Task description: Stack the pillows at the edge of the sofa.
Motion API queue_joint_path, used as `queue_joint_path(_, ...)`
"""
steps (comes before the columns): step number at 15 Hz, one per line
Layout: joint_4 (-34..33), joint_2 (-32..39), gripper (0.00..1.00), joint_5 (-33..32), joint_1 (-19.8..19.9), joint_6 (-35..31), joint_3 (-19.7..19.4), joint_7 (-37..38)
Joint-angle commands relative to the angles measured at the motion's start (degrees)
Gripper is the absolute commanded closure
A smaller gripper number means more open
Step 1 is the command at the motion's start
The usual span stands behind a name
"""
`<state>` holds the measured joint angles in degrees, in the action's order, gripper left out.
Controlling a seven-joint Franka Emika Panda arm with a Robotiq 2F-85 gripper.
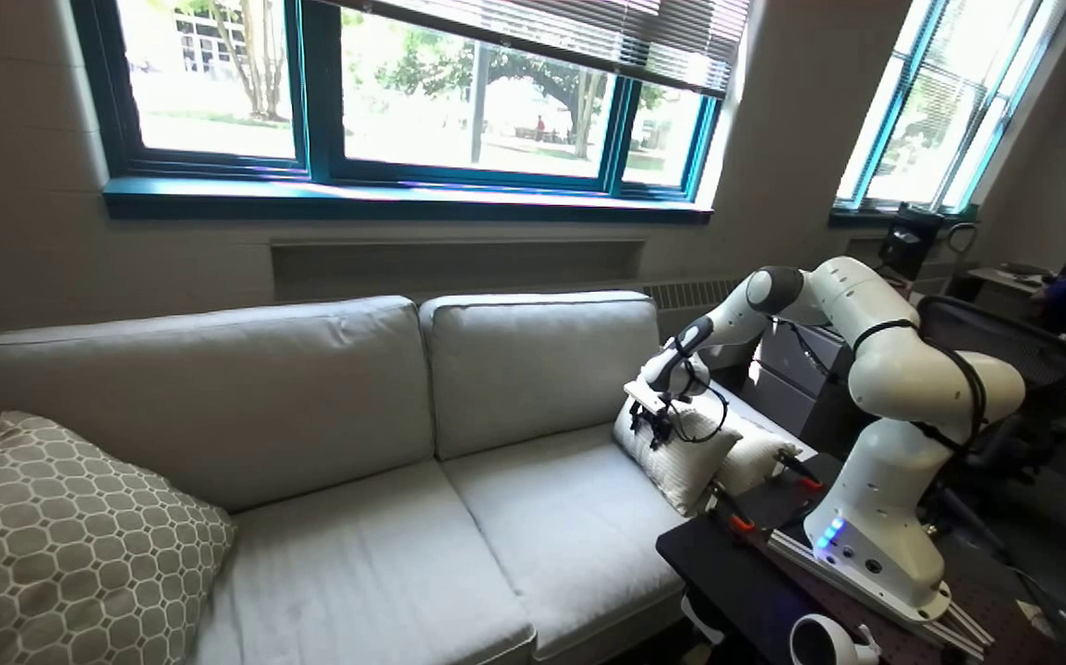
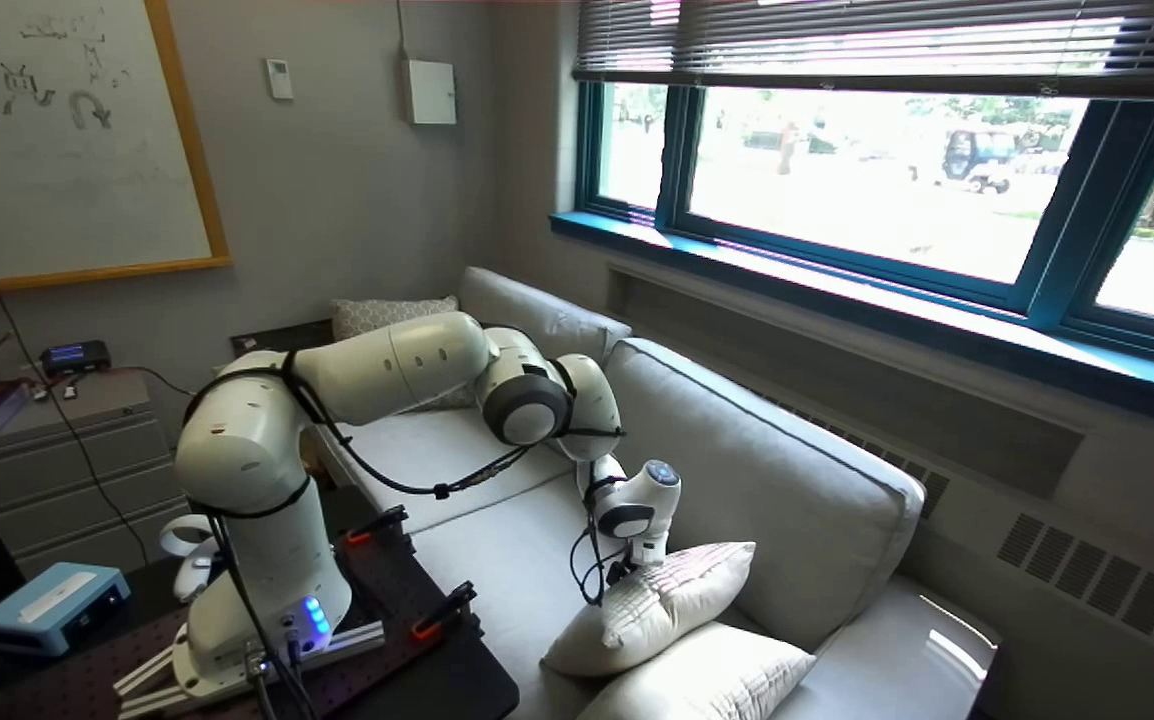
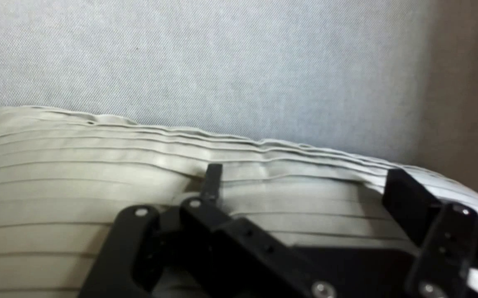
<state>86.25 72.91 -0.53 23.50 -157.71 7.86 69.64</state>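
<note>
Light grey two-seat sofa here, and your gripper is spread wide, nothing visibly pinched. Right under it is a pleated cream pillow, top seam running roughly along your finger gap, so you'd probably want a wrist turn; second cream pillow sits between that and the armrest.

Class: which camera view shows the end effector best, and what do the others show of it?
The wrist view: the end effector fills the foreground, both fingers visible and apart. Both exterior views show it small; in an exterior view, a pillow hides part of it.
</note>
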Motion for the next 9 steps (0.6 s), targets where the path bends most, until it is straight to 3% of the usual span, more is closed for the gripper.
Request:
queue_joint_path(1, -2.7, 1.4, 0.00, 9.6, -2.4, 2.6, -4.0, -7.0)
queue_joint_path(9, -3.0, 0.7, 0.00, 20.8, -3.8, 2.5, -5.2, -17.2)
